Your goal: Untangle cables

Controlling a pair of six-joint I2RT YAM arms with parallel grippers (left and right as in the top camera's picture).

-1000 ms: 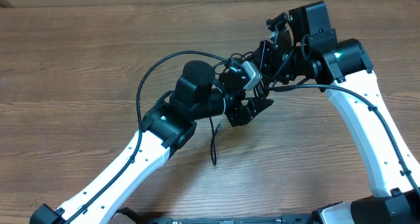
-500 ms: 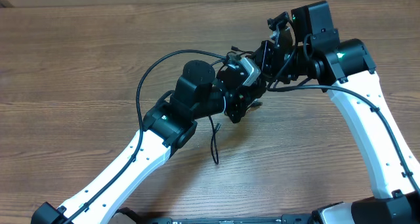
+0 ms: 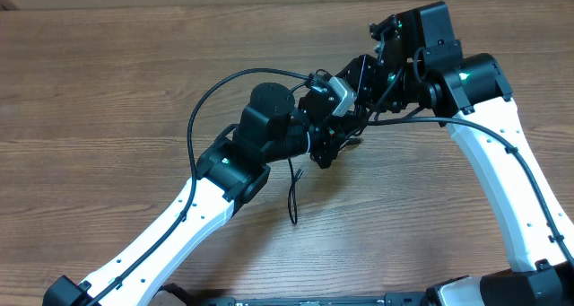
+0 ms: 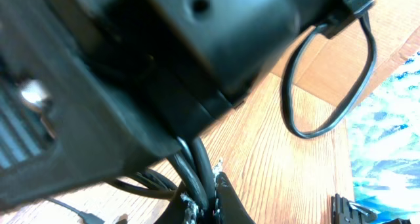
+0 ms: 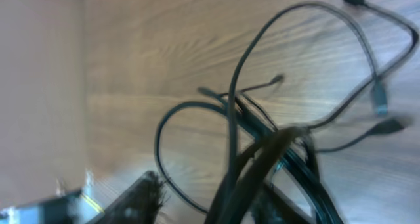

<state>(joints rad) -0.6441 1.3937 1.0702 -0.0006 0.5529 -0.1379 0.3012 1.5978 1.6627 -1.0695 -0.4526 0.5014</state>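
Observation:
A bundle of thin black cables (image 3: pixel 291 198) hangs between my two grippers at mid-table, one strand trailing down onto the wood. My left gripper (image 3: pixel 330 144) is shut on several cords (image 4: pixel 197 178), which run up out of its jaws (image 4: pixel 209 207). My right gripper (image 3: pixel 360 89) sits just above and to the right, almost touching the left one. In the right wrist view the picture is blurred: looped cables (image 5: pixel 233 86) with small plug ends (image 5: pixel 380 102) cross in front, and the right gripper (image 5: pixel 216 194) stands open, one finger (image 5: pixel 141 196) clear of the cords.
Wooden table top (image 3: pixel 108 82) all round. A thicker black wire (image 3: pixel 208 95) arcs from the left arm to its wrist camera. The right arm's housing (image 4: pixel 164 60) fills most of the left wrist view, with its own wire loop (image 4: pixel 357 86). Cardboard (image 4: pixel 328 46) lies past the table's edge.
My left gripper's jaws, open a second ago, have closed on the cables. My right gripper, shut before, has opened. Both arms have barely shifted.

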